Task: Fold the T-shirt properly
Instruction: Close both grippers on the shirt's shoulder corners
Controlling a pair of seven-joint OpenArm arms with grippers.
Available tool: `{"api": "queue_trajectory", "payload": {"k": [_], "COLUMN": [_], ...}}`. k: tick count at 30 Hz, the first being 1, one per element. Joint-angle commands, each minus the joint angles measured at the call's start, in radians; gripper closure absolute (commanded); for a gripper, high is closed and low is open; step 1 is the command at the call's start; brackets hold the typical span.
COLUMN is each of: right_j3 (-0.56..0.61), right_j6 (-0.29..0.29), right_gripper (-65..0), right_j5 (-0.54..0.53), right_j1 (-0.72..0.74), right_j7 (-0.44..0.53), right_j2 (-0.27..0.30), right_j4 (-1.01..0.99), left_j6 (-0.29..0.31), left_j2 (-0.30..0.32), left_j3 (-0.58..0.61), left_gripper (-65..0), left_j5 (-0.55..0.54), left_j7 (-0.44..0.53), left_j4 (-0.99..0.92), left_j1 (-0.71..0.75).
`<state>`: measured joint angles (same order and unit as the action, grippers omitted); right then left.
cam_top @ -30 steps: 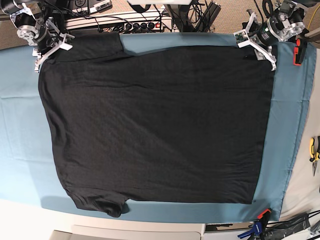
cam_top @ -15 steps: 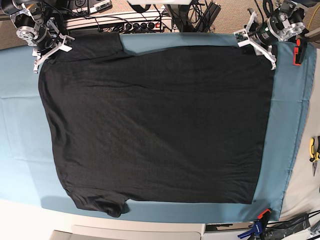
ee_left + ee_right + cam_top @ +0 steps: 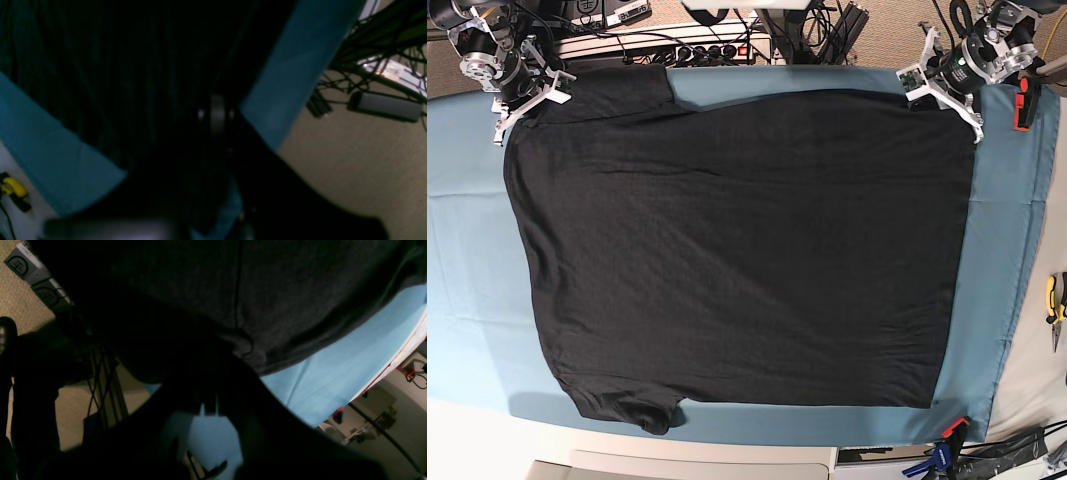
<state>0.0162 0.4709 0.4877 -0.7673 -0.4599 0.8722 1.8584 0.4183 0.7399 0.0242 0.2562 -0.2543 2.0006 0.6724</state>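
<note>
We see the large plain black fabric T-shirt (image 3: 737, 240) flat on the teal cloth (image 3: 1002, 260). Left fingers (image 3: 947, 100) are clamped on its hem corner. Right fingers (image 3: 522, 105) are pinched closed on its sleeve corner.

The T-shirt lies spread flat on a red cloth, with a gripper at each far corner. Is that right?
Not quite: the cloth is teal blue, not red, as the base view shows. The T-shirt does lie spread flat, with the left gripper and the right gripper at its far corners.
</note>
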Motion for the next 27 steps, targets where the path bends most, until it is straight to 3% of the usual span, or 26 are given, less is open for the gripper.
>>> {"api": "queue_trajectory", "payload": {"k": [1, 15, 20, 27], "right_j3": [-0.008, -0.011, -0.011, -0.011], "right_j6": [-0.010, -0.012, -0.011, -0.010], "right_gripper": [0.0, 0.0, 0.0, 0.0], "right_j5": [-0.002, -0.001, -0.001, -0.029], "right_j1": [0.000, 0.022, 0.039, 0.039], "right_j7": [-0.006, -0.077, -0.103, -0.174], "right_j2": [0.017, 0.016, 0.016, 0.018], "right_j4": [0.010, 0.080, 0.080, 0.080], "left_j6": [-0.011, -0.012, -0.064, -0.063], "left_j2": [0.014, 0.015, 0.015, 0.014], "left_j3": [-0.007, -0.007, -0.007, -0.007], "left_gripper": [0.0, 0.0, 0.0, 0.0], "left_j5": [-0.010, -0.055, -0.055, -0.055], "left_j7": [0.007, -0.055, -0.089, -0.087], "left_j4": [0.014, 0.082, 0.082, 0.082], "left_j1": [0.003, 0.003, 0.003, 0.003]}}
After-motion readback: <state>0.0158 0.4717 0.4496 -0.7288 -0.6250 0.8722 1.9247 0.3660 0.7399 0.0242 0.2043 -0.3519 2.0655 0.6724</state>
